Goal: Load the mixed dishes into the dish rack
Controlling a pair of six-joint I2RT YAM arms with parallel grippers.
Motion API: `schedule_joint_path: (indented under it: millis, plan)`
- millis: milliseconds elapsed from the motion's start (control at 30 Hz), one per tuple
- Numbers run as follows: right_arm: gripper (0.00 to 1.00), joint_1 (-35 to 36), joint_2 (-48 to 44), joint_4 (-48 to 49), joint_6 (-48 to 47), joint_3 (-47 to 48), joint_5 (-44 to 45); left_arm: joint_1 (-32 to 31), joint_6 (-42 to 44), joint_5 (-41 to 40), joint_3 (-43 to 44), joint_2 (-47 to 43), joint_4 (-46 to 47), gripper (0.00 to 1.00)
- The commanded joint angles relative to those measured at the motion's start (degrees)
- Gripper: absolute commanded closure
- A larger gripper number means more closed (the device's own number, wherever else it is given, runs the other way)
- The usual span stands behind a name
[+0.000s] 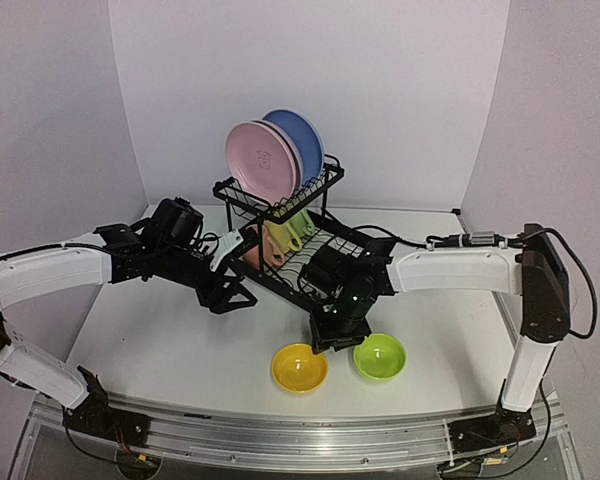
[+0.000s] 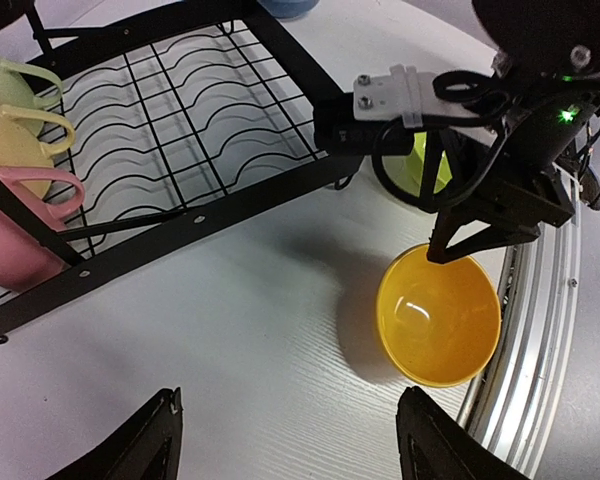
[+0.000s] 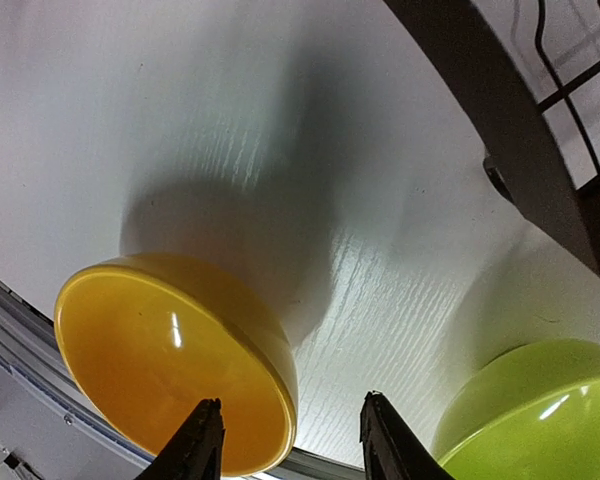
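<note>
**Inspector:** Overhead view first. Positions?

**Unit:** The dish rack (image 1: 320, 245) stands mid-table. A pink plate (image 1: 260, 160) and a blue plate (image 1: 300, 135) stand on edge at its twelve o'clock end. The yellow bowl (image 1: 299, 367) sits on the table at the rack's six o'clock. The lime bowl (image 1: 379, 357) is at five o'clock, near it but not touching. My right gripper (image 1: 332, 338) hangs between the two bowls. My left gripper (image 1: 235, 297) is at the rack's eight o'clock corner.

**Inspector:** Left wrist view?

**Unit:** My left jaws stand wide apart over bare table and hold nothing. The pink mug (image 2: 20, 235) and two paler mugs lie in the rack at nine o'clock. The yellow bowl is at four o'clock, with my right fingertips at its far rim.

**Inspector:** Right wrist view?

**Unit:** My right jaws are apart and straddle the yellow bowl's rim. One finger (image 3: 195, 445) is over the inside and the other is outside the wall. I see no clamp yet.

**Inspector:** Hazards?

**Unit:** In my judgement there are three.
- The pinch would land on a glossy, sloping wall, so the bowl may tilt or slip out on the lift.
- The outer finger works close to the lime bowl and could knock it toward the table's front edge.
- My left arm sits beside the rack, so carrying the bowl there risks arm contact.
</note>
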Motion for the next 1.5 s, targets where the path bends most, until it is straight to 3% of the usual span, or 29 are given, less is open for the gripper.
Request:
schedule_joint_path:
  millis: [0, 167, 400, 567, 833, 1033, 1333, 1467]
  plan:
    - [0.57, 1.4, 1.3, -0.9, -0.2, 2.3, -1.7, 0.8, -0.6, -1.4, -0.8, -2.7, 2.2, 0.27]
    - [0.59, 1.7, 3.8, -1.1, -1.8, 3.0, 0.7, 1.4, -0.6, -1.5, -1.1, -3.1, 2.6, 0.27]
    - [0.72, 1.7, 5.6, -1.4, -4.2, 4.4, 2.2, 2.2, -0.1, -2.2, -1.3, -3.4, 2.8, 0.27]
    - [0.99, 1.8, 5.8, -1.8, -5.0, 5.5, 3.6, 2.4, -0.1, -2.4, -0.7, -3.3, 3.0, 0.27]
    - [1.00, 5.3, 3.6, -4.5, -9.1, 11.0, 8.8, 5.6, -4.2, -7.2, -0.5, -5.1, 4.1, 0.27]
    - [1.00, 7.6, -0.9, -13.2, -14.0, 17.0, 17.8, 10.8, -7.4, -13.0, -0.5, -8.8, 4.9, 0.27]
    - [1.00, 7.1, -4.5, -18.3, -30.4, 21.0, 47.1, 13.3, -8.9, -22.4, -3.5, -12.9, 6.3, 0.27]
    - [1.00, 3.4, -4.1, -17.9, -37.6, 21.6, 55.5, 13.9, -9.2, -25.7, -4.3, -13.5, 6.8, 0.27]
